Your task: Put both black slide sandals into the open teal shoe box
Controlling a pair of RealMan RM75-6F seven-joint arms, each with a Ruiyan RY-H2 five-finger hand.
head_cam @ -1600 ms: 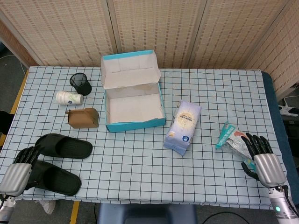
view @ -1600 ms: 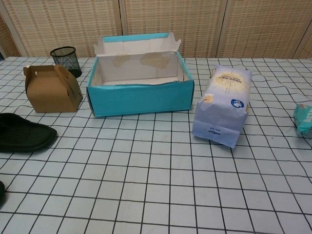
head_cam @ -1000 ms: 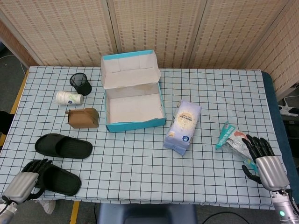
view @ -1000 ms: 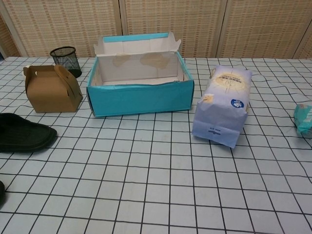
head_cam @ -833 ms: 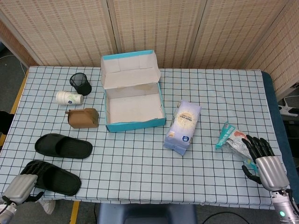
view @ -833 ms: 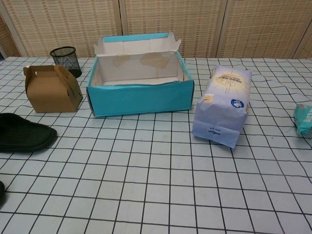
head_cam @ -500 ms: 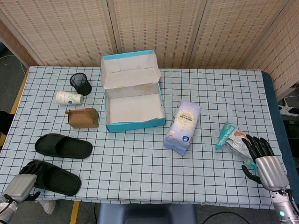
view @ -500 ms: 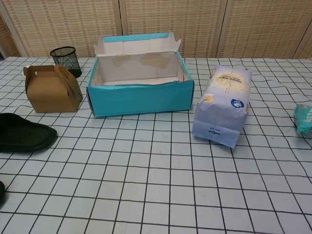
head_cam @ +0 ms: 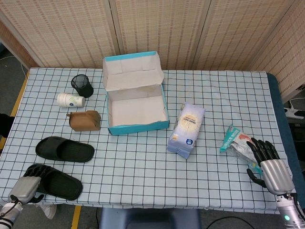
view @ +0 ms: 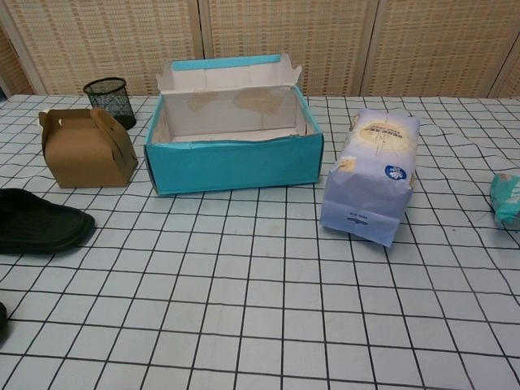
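Observation:
Two black slide sandals lie at the table's front left. The far sandal [head_cam: 65, 149] [view: 39, 221] lies free. The near sandal [head_cam: 56, 182] is by the table's front edge; only a sliver of it shows in the chest view. My left hand [head_cam: 23, 190] is at that sandal's left end, dark fingers laid over it; whether it grips is unclear. The open teal shoe box [head_cam: 137, 126] [view: 233, 161] stands empty at the back centre, lid up. My right hand [head_cam: 270, 167] hovers at the front right, fingers apart, holding nothing. Neither hand shows in the chest view.
A brown carton [head_cam: 86, 120] [view: 88, 149], a lying white cup [head_cam: 70, 100] and a black mesh pen cup [head_cam: 82, 86] [view: 109, 99] stand left of the box. A white-and-blue bag [head_cam: 187, 130] [view: 371, 175] lies right of it. A teal snack packet [head_cam: 237, 141] lies by my right fingertips.
My left hand has come down to the near sandal's left end at the table's front edge. Both sandals and my right hand have barely moved.

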